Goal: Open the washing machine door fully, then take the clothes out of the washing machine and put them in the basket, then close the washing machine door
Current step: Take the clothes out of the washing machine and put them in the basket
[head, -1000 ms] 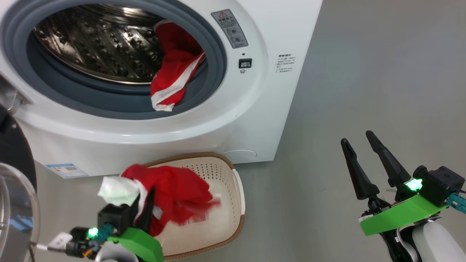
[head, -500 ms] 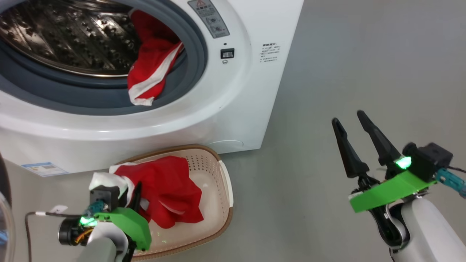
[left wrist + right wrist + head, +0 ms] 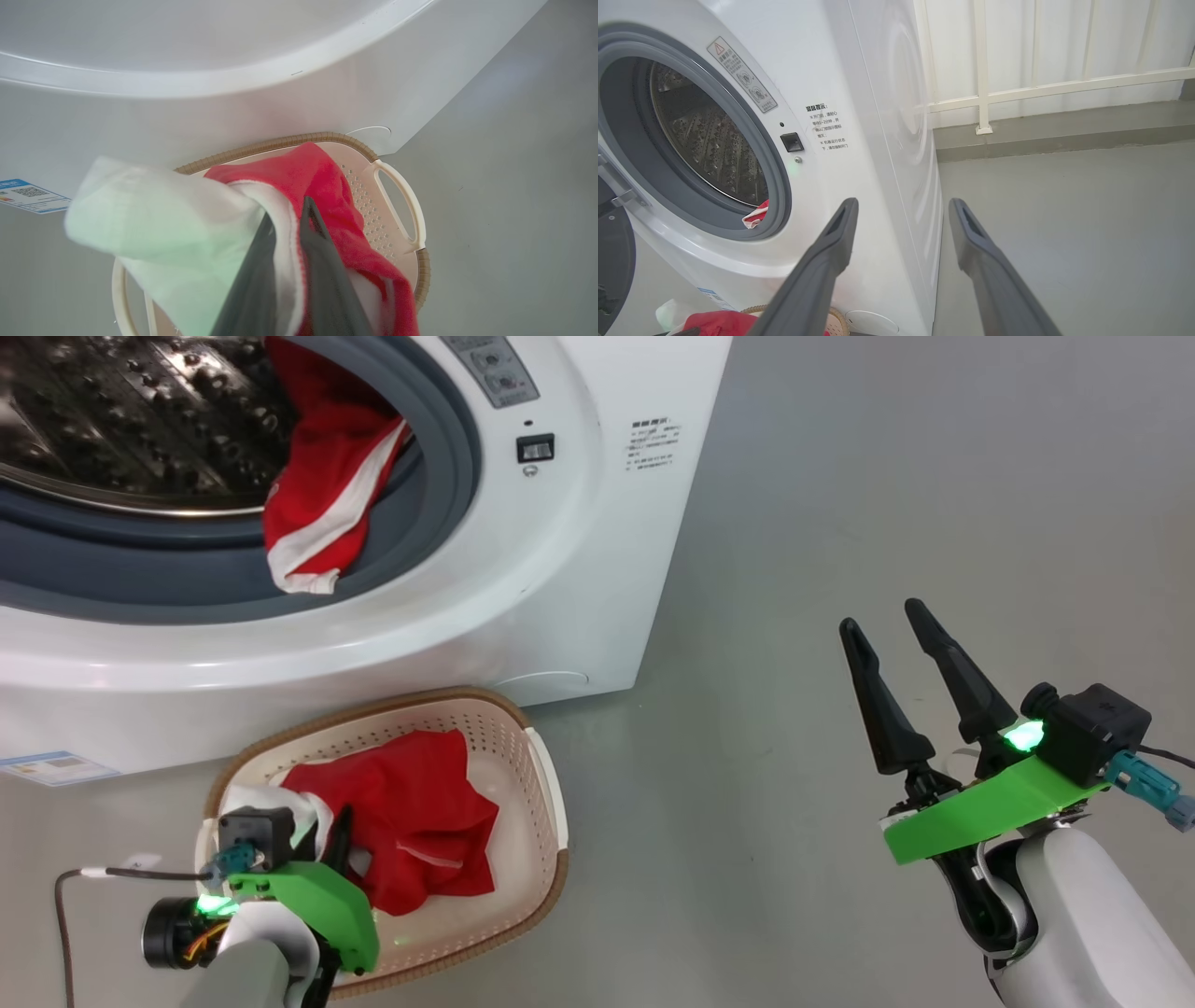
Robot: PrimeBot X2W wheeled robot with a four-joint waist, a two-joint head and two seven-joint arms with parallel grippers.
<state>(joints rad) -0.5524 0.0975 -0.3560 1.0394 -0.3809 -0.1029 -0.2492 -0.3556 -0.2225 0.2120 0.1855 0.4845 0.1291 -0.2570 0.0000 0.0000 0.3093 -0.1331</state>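
The white washing machine (image 3: 579,569) stands open at the upper left, and one of the red and white clothes (image 3: 317,495) hangs from the steel drum over the grey gasket. On the floor in front sits the cream basket (image 3: 546,803). My left gripper (image 3: 331,835) is shut on another red and white garment (image 3: 411,831) that sags into the basket. The left wrist view shows my left gripper (image 3: 289,212) pinching this cloth (image 3: 322,182) above the basket (image 3: 289,140). My right gripper (image 3: 887,630) hangs open over bare floor to the right. A dark edge of the washing machine door (image 3: 612,261) shows at the far left.
Grey floor (image 3: 840,476) spreads to the right of the machine. A white railing (image 3: 985,93) on a low kerb runs behind the machine. A blue label (image 3: 56,767) marks its lower front corner. A cable (image 3: 65,915) trails from my left wrist.
The head camera has swung, sliding the scene left and up. My left gripper has lowered the red garment from above the basket down into it. The right gripper stays open.
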